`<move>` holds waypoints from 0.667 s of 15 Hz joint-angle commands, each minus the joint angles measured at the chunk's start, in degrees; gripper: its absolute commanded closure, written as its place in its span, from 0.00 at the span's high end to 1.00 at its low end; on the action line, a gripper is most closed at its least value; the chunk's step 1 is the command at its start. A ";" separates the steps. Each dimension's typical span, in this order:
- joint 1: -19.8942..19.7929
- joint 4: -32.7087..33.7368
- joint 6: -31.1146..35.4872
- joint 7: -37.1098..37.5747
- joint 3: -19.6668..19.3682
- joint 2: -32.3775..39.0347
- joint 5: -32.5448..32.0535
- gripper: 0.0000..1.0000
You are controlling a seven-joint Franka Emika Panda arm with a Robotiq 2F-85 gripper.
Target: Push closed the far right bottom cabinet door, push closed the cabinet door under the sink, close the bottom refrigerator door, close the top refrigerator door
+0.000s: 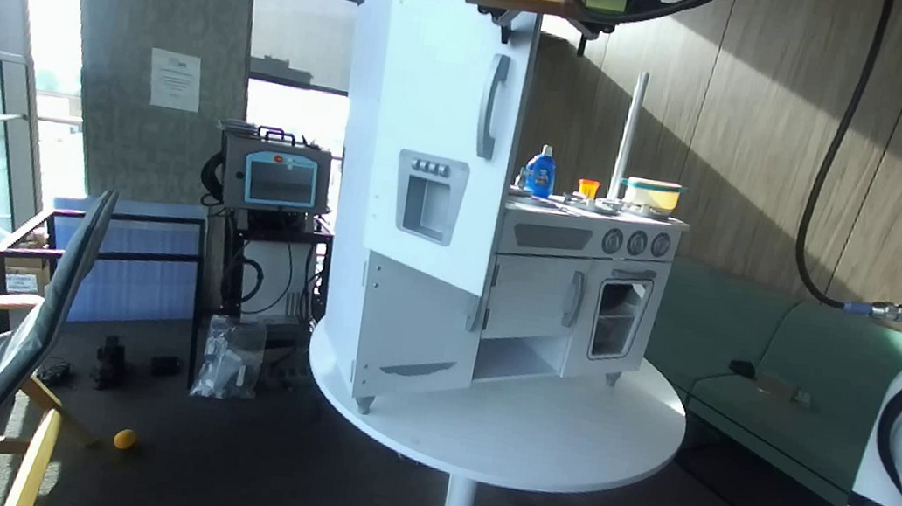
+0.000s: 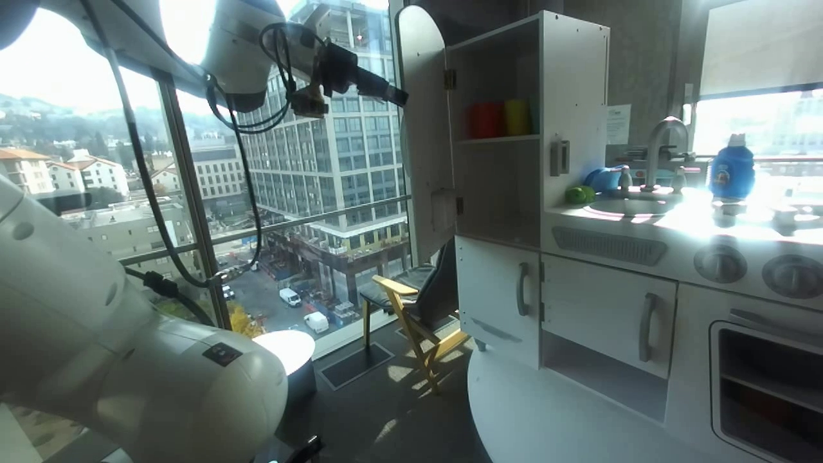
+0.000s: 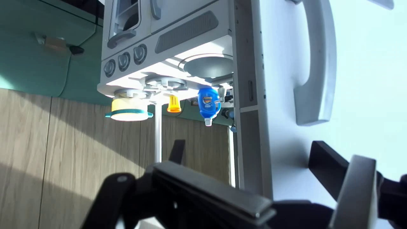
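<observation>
The top refrigerator door (image 1: 436, 110) is white with a grey handle. It stands swung open in an exterior view (image 2: 421, 128), with the shelves inside showing. In the wrist view, upside down, the same door (image 3: 359, 79) fills the right. My gripper (image 1: 544, 38) is open and empty high at the door's free edge. In the wrist view its fingers are wide apart (image 3: 247, 153). One fingertip is close to the door's outer face, perhaps touching; the other is past the edge. The bottom refrigerator door (image 1: 423, 328), under-sink door (image 1: 528, 299) and far right windowed door (image 1: 582, 333) look shut.
The toy kitchen stands on a round white table (image 1: 547, 452). On its counter are a blue bottle (image 1: 541, 173), an orange cup (image 1: 588, 188) and a yellow pot (image 1: 651, 195). Red (image 2: 485, 120) and yellow (image 2: 516, 117) cups stand on the refrigerator shelf. A chair (image 1: 57, 295) stands nearby.
</observation>
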 commanded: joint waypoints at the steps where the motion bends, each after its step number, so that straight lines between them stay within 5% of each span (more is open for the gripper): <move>1: -3.35 -0.81 4.23 1.73 -1.25 0.67 -3.42 1.00; 10: -7.96 2.38 9.92 2.60 -4.82 6.16 -10.02 1.00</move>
